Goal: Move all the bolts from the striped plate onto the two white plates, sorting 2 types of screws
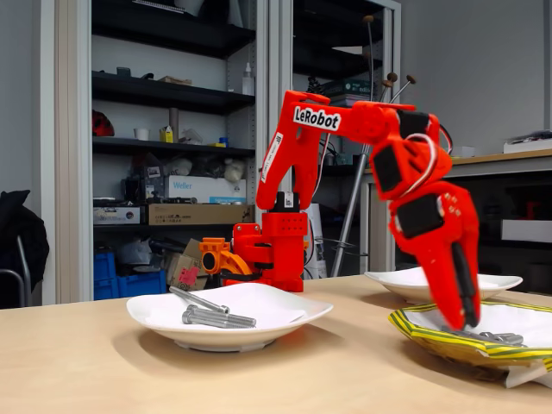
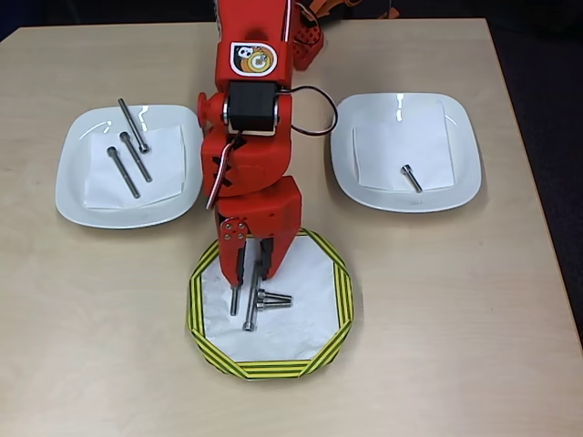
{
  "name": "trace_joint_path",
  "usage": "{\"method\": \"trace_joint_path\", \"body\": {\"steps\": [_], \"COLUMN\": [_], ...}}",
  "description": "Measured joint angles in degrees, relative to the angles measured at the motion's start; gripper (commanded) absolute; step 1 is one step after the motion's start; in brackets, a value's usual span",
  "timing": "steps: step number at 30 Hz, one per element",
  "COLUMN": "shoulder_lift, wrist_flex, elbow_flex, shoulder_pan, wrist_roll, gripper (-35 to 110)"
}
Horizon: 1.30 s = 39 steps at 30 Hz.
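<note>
Reaching down over the striped plate (image 2: pixel 205 341), the red arm (image 2: pixel 250 137) is seen from above with its gripper (image 2: pixel 254 270) lowered onto the plate's white centre. The two fingers are set close together, with only a narrow gap between them, and the upper end of a long bolt (image 2: pixel 251 309) runs up into that gap; whether the bolt is actually clamped cannot be told. A second long bolt (image 2: pixel 234 300) lies just to the left of it, nearly parallel, and two short bolts lie crosswise just to the right, touching or almost touching the first.

On the white plate at the left (image 2: pixel 77 196) of the overhead view, three long bolts (image 2: pixel 135 155) are laid side by side, slanted the same way, partly on a square of white paper. On the white plate at the right (image 2: pixel 460 146), a single short bolt (image 2: pixel 411 177) rests near the lower edge of its paper square.

In the fixed view the gripper (image 1: pixel 466 321) is seen pointing steeply down into the striped plate (image 1: pixel 414 332), with bolts (image 1: pixel 500 337) lying beside its tip. Shelves (image 1: pixel 164 95) stand behind the table (image 1: pixel 86 362).
</note>
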Motion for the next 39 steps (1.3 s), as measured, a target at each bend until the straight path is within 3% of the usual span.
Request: {"method": "trace_joint_path", "body": {"steps": [19,32,39], "shoulder_lift": [-5.9,-5.9,1.0], "wrist_flex": [1.0,26.2,35.3], "elbow_flex": [-6.3,-23.9,-23.4], "shoulder_pan": [-0.4,3.2,8.1], "wrist_roll": [4.7,-7.5,-13.2], "gripper": [0,0,0]}}
